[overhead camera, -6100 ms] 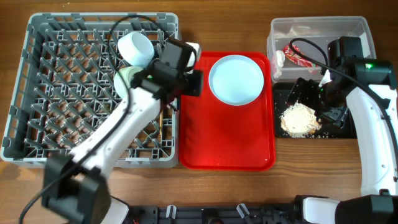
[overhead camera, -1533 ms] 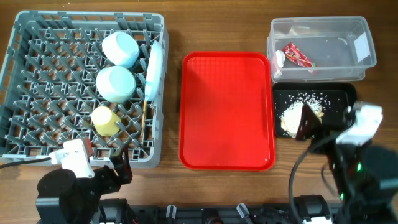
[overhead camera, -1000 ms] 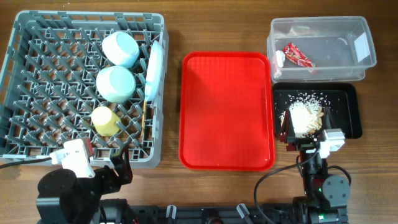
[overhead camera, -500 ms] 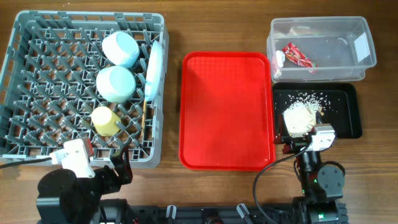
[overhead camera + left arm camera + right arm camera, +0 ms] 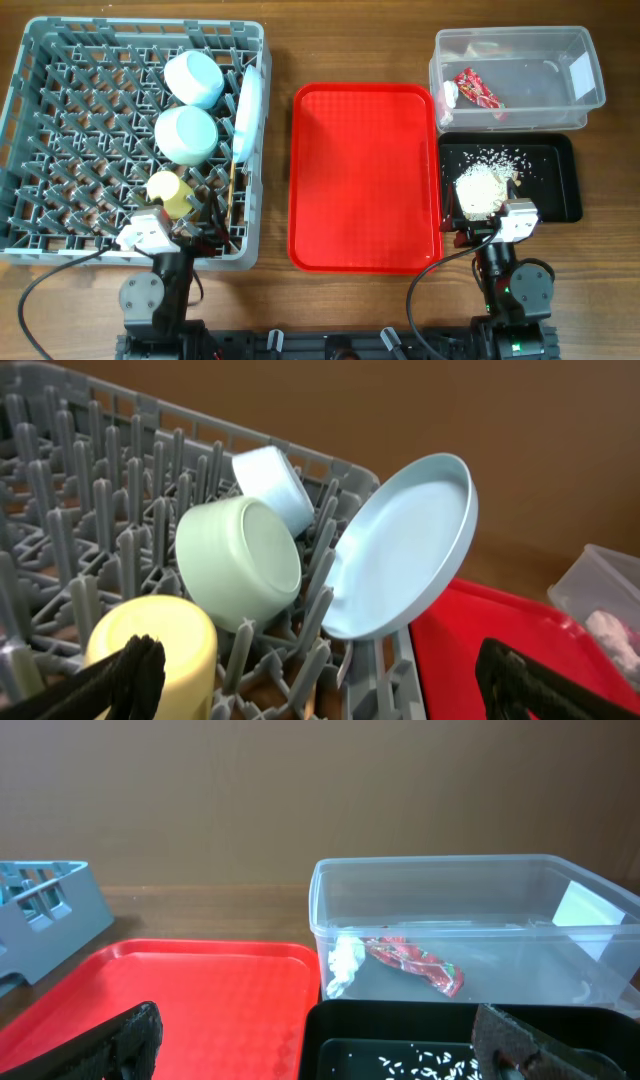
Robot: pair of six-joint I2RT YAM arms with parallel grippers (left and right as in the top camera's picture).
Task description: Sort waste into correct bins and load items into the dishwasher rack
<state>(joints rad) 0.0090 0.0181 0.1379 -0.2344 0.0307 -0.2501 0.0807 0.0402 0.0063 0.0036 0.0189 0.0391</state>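
The grey dishwasher rack [image 5: 60, 120] holds a pale blue bowl [image 5: 193, 78], a light green bowl [image 5: 240, 550], a yellow cup [image 5: 168, 192] and a blue plate [image 5: 248, 112] standing on edge. My left gripper [image 5: 185, 232] hangs open at the rack's near edge, in front of the cup [image 5: 165, 645]. A red wrapper [image 5: 478, 90] and a white scrap [image 5: 450, 95] lie in the clear tub [image 5: 520, 40]. Rice crumbs [image 5: 482, 188] sit in the black tray [image 5: 555, 190]. My right gripper [image 5: 480, 232] is open and empty at that tray's near edge.
The bare red serving tray [image 5: 365, 180] lies between the rack and the bins. Both arms are folded low at the table's front edge. In the right wrist view the rack's corner [image 5: 45, 910] shows at the far left.
The plate has gone from the red tray into the rack. The left arm has shifted left and back from the red tray to the rack's near edge. The right arm settled half a second ago.
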